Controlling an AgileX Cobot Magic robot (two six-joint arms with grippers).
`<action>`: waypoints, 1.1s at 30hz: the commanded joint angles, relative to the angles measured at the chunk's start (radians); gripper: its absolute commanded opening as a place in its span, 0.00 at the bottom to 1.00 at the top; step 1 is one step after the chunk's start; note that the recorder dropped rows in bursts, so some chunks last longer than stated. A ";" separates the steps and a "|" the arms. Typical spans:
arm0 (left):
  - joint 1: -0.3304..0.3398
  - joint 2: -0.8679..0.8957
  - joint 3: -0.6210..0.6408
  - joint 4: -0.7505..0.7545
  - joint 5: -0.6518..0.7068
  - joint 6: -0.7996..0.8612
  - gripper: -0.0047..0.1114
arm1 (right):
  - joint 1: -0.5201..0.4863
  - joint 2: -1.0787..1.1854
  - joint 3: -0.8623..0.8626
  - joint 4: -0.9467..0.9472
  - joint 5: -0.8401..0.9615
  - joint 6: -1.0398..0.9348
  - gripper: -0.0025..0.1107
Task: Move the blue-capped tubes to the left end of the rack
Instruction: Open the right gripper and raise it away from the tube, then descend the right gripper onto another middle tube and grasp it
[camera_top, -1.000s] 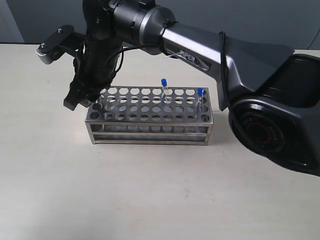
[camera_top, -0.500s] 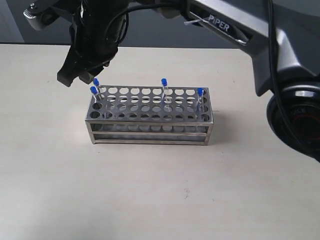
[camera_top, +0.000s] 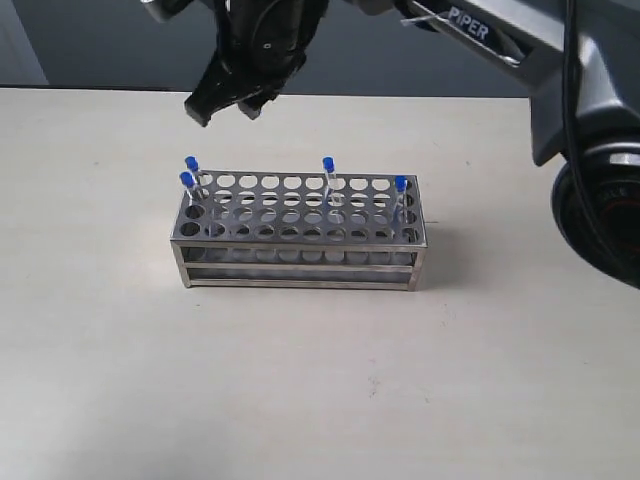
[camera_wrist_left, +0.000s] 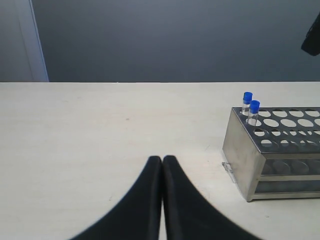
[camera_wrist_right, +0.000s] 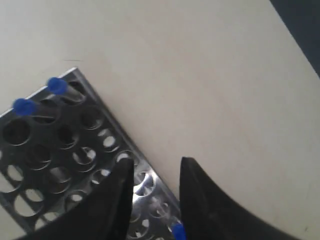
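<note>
The silvery rack (camera_top: 300, 268) stands mid-table. Two blue-capped tubes (camera_top: 191, 163) (camera_top: 186, 181) stand in its left end; another tube (camera_top: 328, 166) is near the middle of the back row and one tube (camera_top: 400, 185) at the right end. My right gripper (camera_top: 222, 108) hangs open and empty above and behind the rack's left half; in its wrist view the gripper (camera_wrist_right: 156, 162) looks down on the rack (camera_wrist_right: 92, 102) and the two left-end tubes (camera_wrist_right: 56, 85). My left gripper (camera_wrist_left: 162, 159) is shut and empty over bare table beside the rack's end wall (camera_wrist_left: 240, 160), which carries the two tubes (camera_wrist_left: 254, 106).
The right arm's black body (camera_top: 590, 150) fills the right and top of the exterior view. The table (camera_top: 300, 400) is pale and bare in front of the rack. A dark wall (camera_wrist_left: 175, 40) runs behind the table's far edge.
The right gripper has lifted off the rack's left end and swung up and to the right, uncovering two tubes left standing there. Its jaws narrowed partway.
</note>
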 joint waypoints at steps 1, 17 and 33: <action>-0.006 0.006 -0.005 0.002 -0.007 0.001 0.05 | -0.086 -0.013 -0.003 -0.010 0.003 0.037 0.30; -0.006 0.006 -0.005 0.002 -0.007 0.001 0.05 | -0.171 -0.067 0.215 0.140 0.003 0.005 0.30; -0.006 0.006 -0.005 0.002 -0.007 0.001 0.05 | -0.171 -0.018 0.217 0.184 0.003 0.007 0.30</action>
